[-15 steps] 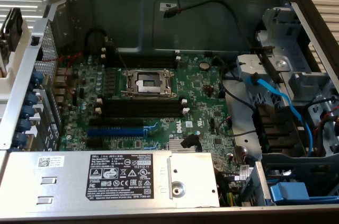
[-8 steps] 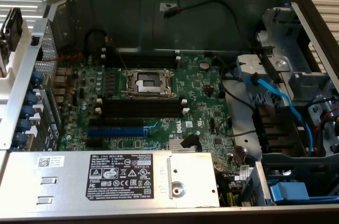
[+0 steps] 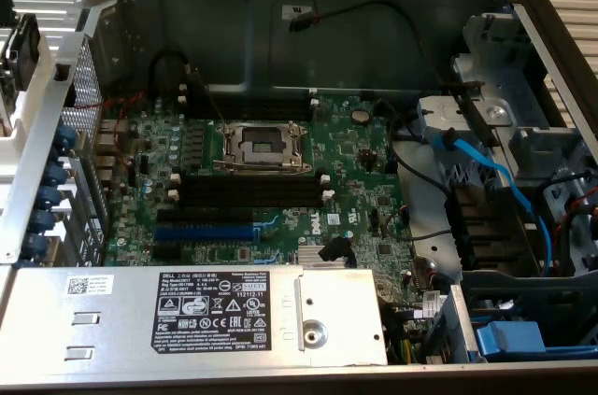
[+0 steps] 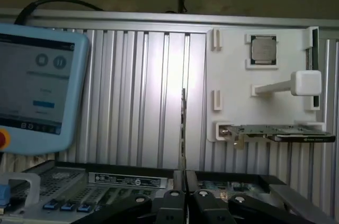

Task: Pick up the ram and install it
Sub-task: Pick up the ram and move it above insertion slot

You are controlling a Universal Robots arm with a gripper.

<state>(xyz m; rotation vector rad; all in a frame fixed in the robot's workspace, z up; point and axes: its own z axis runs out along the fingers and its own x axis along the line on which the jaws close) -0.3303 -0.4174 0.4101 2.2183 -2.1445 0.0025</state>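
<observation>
The motherboard (image 3: 360, 176) lay in the open computer case (image 3: 234, 21), the CPU socket (image 3: 262, 145) at its middle between two banks of memory slots (image 3: 250, 191). The power supply (image 3: 224, 316) lay nearest the exterior camera, the drive cage (image 3: 528, 148) at the exterior view's right. The ram (image 4: 183, 123) stood upright, clamped in the gripper (image 4: 184, 198); beyond it, a CPU (image 4: 263, 50) and a graphics card (image 4: 280, 134) sat on a holder plate (image 4: 233, 75).

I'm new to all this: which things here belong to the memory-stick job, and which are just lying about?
In the job: the ram, gripped edge-on by the gripper; the black memory slots.
Just lying about: the touchscreen pendant; the processor chip; the expansion card.
</observation>
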